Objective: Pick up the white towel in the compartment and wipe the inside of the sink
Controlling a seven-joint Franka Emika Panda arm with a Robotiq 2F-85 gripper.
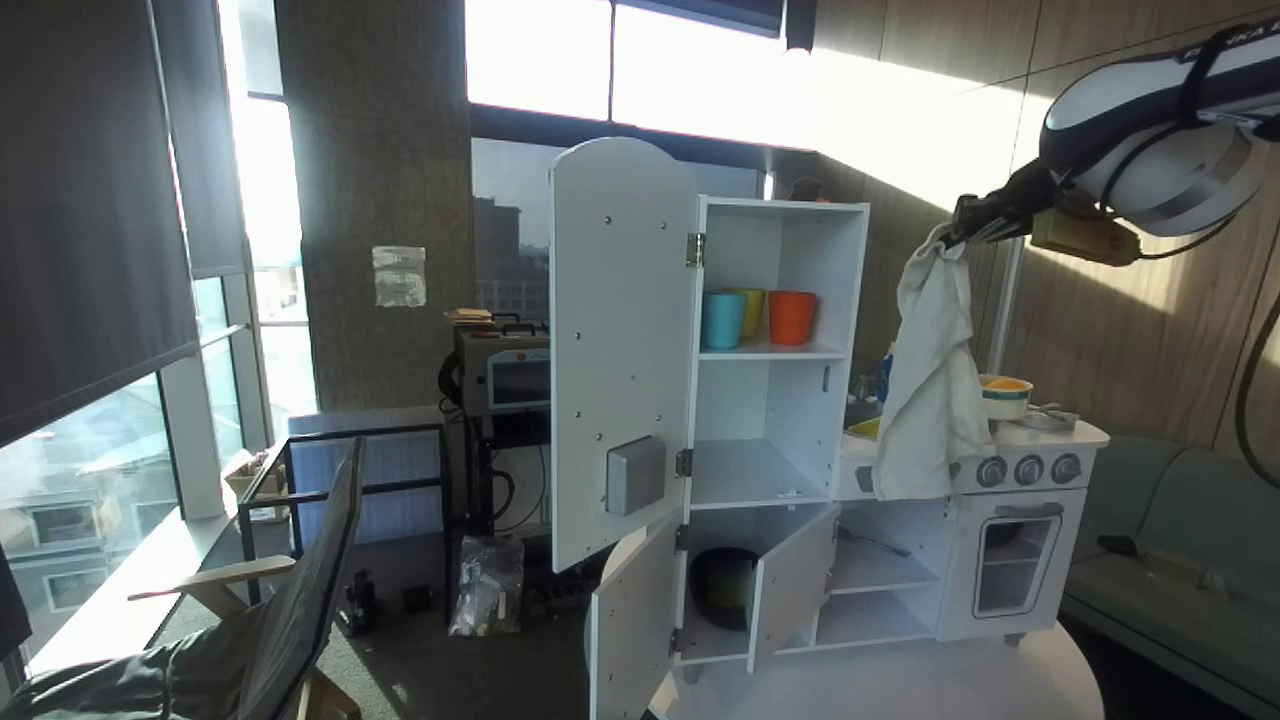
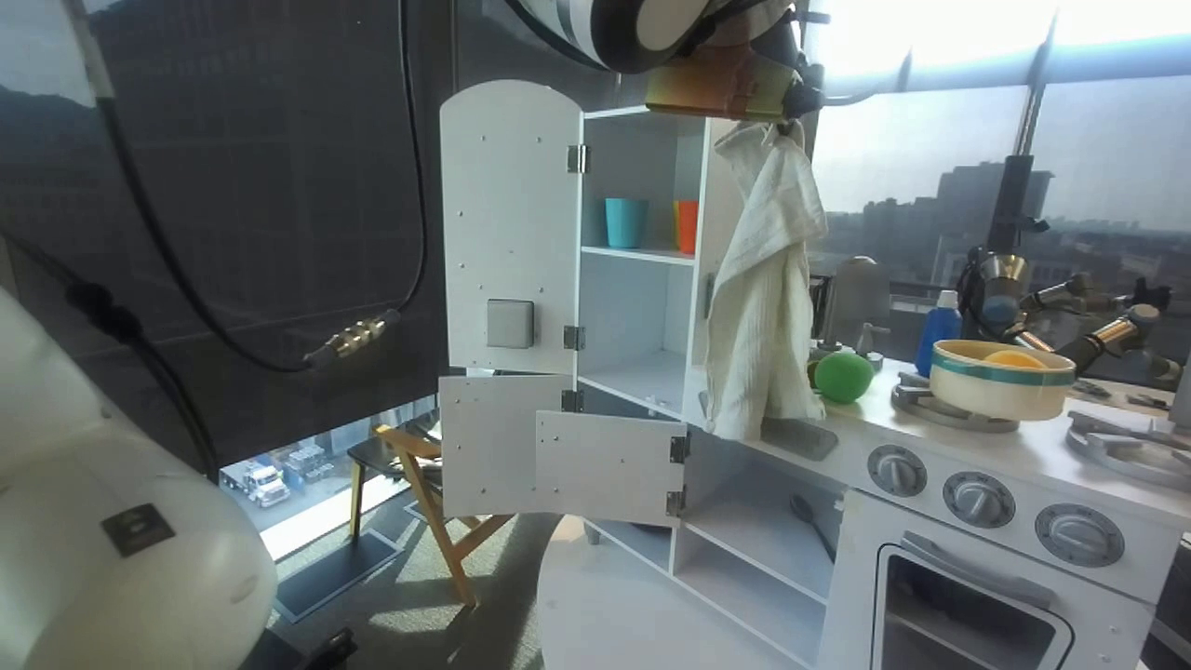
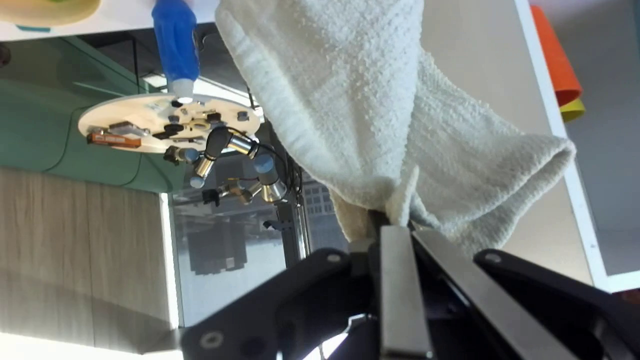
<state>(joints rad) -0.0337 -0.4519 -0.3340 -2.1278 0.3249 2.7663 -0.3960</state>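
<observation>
Hanging in long, loose folds, the white cloth towel (image 1: pixel 935 380) is in the air below the white-and-black robot arm (image 1: pixel 1130 150), and we find the black two-fingered gripper (image 3: pixel 411 231) clenched on a gathered bit of its upper end. We see the towel outside the compartments of the tall white cabinet (image 1: pixel 735 400), beside the outer side wall, its lower part overlapping the white toy-kitchen counter (image 2: pixel 871 412) in both exterior views; whether cloth and counter touch, we cannot tell. The towel covers much of that end, so we cannot make out the sink. On the counter we have a smooth green ball (image 2: pixel 844 377) near the cloth, an upright blue plastic bottle with a white cap (image 2: pixel 942 326), and a round cream pot with a teal band (image 2: pixel 1000 395) on a grey burner, holding something orange-yellow (image 2: pixel 1014 359). On the cabinet's upper shelf we count a turquoise cup (image 1: pixel 722 320), a yellow cup (image 1: pixel 752 312) and an orange cup (image 1: pixel 793 318). The tall arched white door (image 1: pixel 620 300) stands open, and a dark spoon (image 2: pixel 812 526) lies on a shelf beneath the counter.
</observation>
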